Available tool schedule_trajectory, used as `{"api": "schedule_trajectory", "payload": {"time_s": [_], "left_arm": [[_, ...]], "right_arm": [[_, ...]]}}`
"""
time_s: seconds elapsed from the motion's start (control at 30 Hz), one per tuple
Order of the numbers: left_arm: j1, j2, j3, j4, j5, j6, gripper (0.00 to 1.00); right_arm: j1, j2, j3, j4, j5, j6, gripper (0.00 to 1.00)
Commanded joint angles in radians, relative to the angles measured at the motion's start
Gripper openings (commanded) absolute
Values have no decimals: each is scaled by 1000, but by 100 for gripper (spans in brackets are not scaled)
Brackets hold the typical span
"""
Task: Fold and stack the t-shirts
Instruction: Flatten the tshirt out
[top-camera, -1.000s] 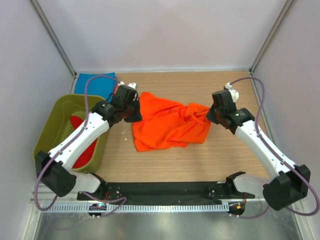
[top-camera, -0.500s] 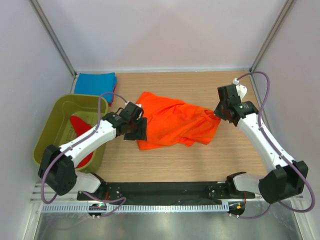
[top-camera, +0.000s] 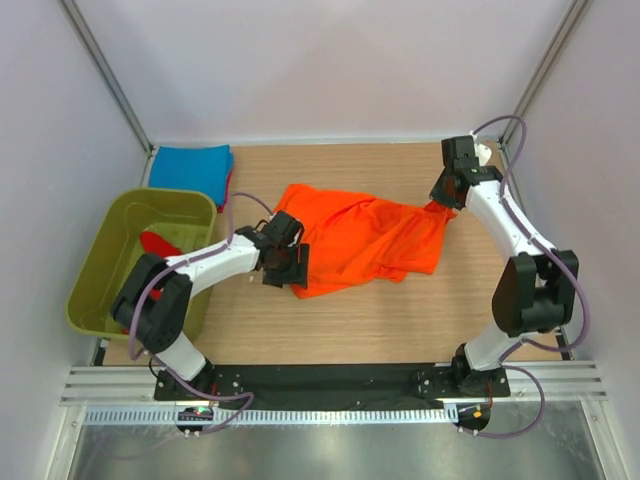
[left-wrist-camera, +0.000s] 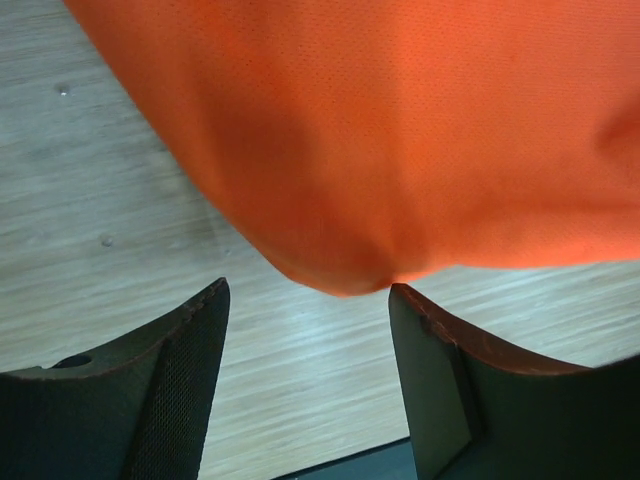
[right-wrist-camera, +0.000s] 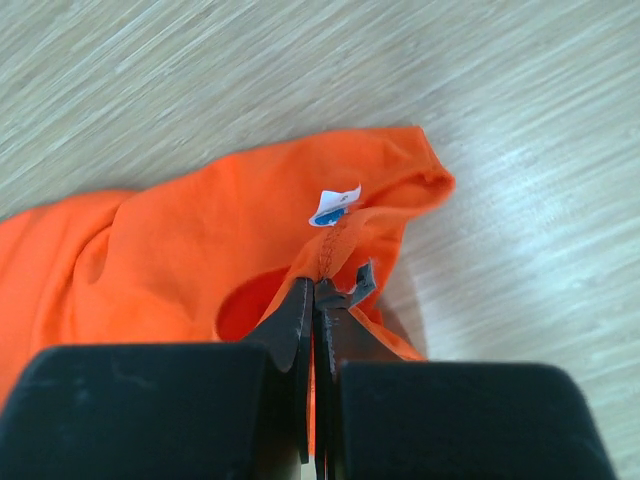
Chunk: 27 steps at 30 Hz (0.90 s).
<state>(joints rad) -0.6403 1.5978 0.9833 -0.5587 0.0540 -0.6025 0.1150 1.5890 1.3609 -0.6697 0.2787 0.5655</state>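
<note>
1. T-shirts in plain view: two, one orange t-shirt (top-camera: 370, 240) right of the tub (top-camera: 165, 196) and one blue t-shirt (top-camera: 190, 165) behind the tub.
2. Red cloth (top-camera: 155, 243) inside the tub: one patch shows; the number of garments cannot be told.
3. Tubs: one.
4. Tools: two, the left tool (top-camera: 292, 268) and the right tool (top-camera: 438, 203).
5. Desk (top-camera: 380, 320): one.
</note>
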Motion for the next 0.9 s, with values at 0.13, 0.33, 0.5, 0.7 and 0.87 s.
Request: {"api": "schedule_trajectory", "payload": {"time_s": [0.13, 0.33, 0.5, 0.7, 0.87], "left_arm": [[-4, 134, 107, 57, -36, -25, 66], [-7, 182, 206, -49, -92, 4, 3], [-10, 28, 178, -128, -210, 1, 0], [-10, -32, 474, -280, -289, 56, 0], [-10, -32, 744, -430, -381, 104, 0]], "right_arm": [[-23, 89, 138, 24, -41, -42, 1], [-32, -6, -1, -103, -38, -9, 1], [-32, -217, -238, -97, -87, 7, 1], [-38, -200, -18, -148, -72, -6, 1], [-41, -169, 325, -266, -9, 5, 1]]}}
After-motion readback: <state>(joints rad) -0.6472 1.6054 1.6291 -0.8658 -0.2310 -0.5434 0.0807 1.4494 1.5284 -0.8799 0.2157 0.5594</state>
